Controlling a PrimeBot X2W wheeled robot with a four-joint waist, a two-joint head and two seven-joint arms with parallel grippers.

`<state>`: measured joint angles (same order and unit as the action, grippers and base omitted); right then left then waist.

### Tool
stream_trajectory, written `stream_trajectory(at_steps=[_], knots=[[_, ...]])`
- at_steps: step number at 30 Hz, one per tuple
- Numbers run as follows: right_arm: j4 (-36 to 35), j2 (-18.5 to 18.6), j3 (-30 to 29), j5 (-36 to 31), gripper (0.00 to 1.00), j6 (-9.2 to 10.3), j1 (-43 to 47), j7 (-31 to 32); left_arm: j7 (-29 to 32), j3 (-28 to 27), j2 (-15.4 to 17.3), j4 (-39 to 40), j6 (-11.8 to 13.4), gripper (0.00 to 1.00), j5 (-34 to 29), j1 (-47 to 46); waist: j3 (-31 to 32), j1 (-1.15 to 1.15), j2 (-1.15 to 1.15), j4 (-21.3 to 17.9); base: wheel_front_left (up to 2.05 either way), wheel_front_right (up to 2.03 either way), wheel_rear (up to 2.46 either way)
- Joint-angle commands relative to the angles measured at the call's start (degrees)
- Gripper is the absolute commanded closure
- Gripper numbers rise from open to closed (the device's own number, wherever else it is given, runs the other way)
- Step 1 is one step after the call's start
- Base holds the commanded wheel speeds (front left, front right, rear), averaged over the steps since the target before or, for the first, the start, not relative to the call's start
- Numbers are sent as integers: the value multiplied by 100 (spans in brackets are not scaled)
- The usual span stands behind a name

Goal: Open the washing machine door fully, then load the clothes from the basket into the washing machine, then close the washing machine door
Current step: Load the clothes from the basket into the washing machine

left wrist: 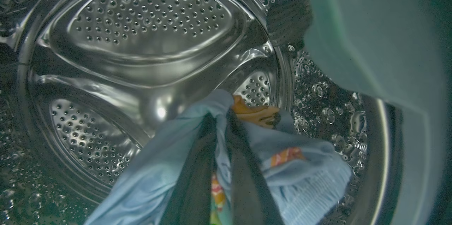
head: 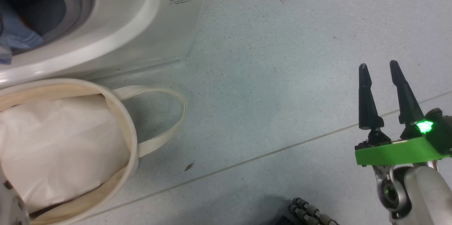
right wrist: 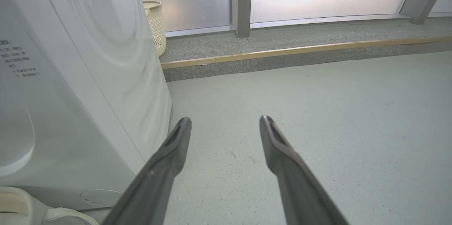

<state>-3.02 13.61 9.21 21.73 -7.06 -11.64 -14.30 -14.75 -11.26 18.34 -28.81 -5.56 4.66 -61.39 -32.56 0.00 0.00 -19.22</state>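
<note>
Clothes [left wrist: 148,182] are clamped in our left jaws inside the drum [left wrist: 141,23]; if we release near the rim, fabric may trail out. Right jaws open, empty.

The speckled grey floor [head: 282,76] carries the washing machine [head: 152,37] and the basket [head: 132,140] just beside it, both well left of the right gripper [head: 378,64]. One basket handle [head: 182,115] sticks out from the rim, toward the gripper.
</note>
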Motion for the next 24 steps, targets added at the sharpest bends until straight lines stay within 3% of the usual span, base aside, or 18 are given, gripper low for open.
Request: stream_trajectory(at_steps=[1, 4, 8, 9, 10, 13, 14, 17, 20, 24], knots=[[-183, 62, 45, -33, 0, -43, 35, -70, -25, -175, 155, 190, -10, 100, -42, 101, -13, 0, 0, 20, 0, 0, 0], [-163, 56, 71, -37, 0, -43, 42, -70, -25, -270, 72, -167, -31, 100, -47, 238, 2, 0, 0, 35, 0, 0, 0], [-138, 69, 108, -31, 0, -43, 61, -70, -25, -328, 67, -1373, 115, 100, -133, 216, 63, 0, 0, 40, 0, 0, 0], [-125, 77, 114, -31, 0, -43, 74, -70, -25, -297, 91, -1739, 164, 20, -184, 159, 82, 0, 0, 42, 0, 0, 0], [-116, 83, 119, -29, 0, -43, 86, -70, -25, -290, 117, -2025, 230, 0, -210, 69, 94, 0, 0, 41, 0, 0, 0], [-98, 90, 121, -24, 0, -43, 104, -70, -25, -293, 151, -2726, 396, 0, -229, -161, 127, 0, 0, 41, 0, 0, 0], [-90, 93, 139, -20, 0, -43, 109, -70, 2, -247, 174, -3305, 477, 0, -262, -326, 157, 0, 0, 40, 0, 0, 0], [-77, 100, 170, -13, 0, -43, 108, -70, 432, -171, 187, -4045, 634, 0, -314, -569, 199, 0, 0, 46, 0, 0, 0], [-66, 102, 196, 1, 0, -43, 82, -70, 755, -131, 174, -4304, 765, 0, -319, -734, 237, 0, 0, 45, 0, 0, 0], [-34, 89, 208, 24, 0, -43, 44, -70, 406, -83, 133, -4367, 761, 0, -297, -766, 339, 0, 0, 64, 0, 0, 0]])
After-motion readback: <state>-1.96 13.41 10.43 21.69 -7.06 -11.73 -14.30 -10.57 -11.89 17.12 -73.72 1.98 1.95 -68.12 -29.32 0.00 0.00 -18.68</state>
